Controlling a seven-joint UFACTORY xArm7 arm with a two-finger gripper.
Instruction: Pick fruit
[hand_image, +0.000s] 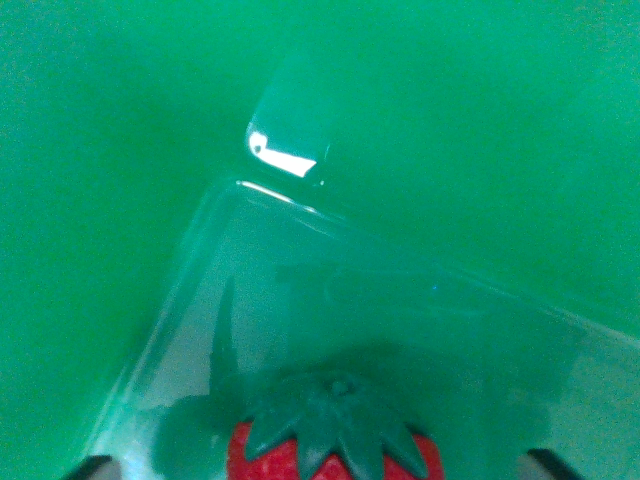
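A red strawberry (335, 455) with a green leafy cap sits at the bottom edge of the wrist view, cap towards the camera and its lower part cut off by the frame. It lies inside a green plastic container (400, 300), whose rounded corner glints near the top centre. Two dark fingertips (92, 466) of my gripper (318, 466) peek in at the bottom left and bottom right corners. They stand wide apart, each with a gap to the strawberry between them. The gripper is open.
The container's plain green walls and floor fill the view around and under the strawberry. The container's green walls (170, 300) rise on the left and run across the back right, clear of the strawberry.
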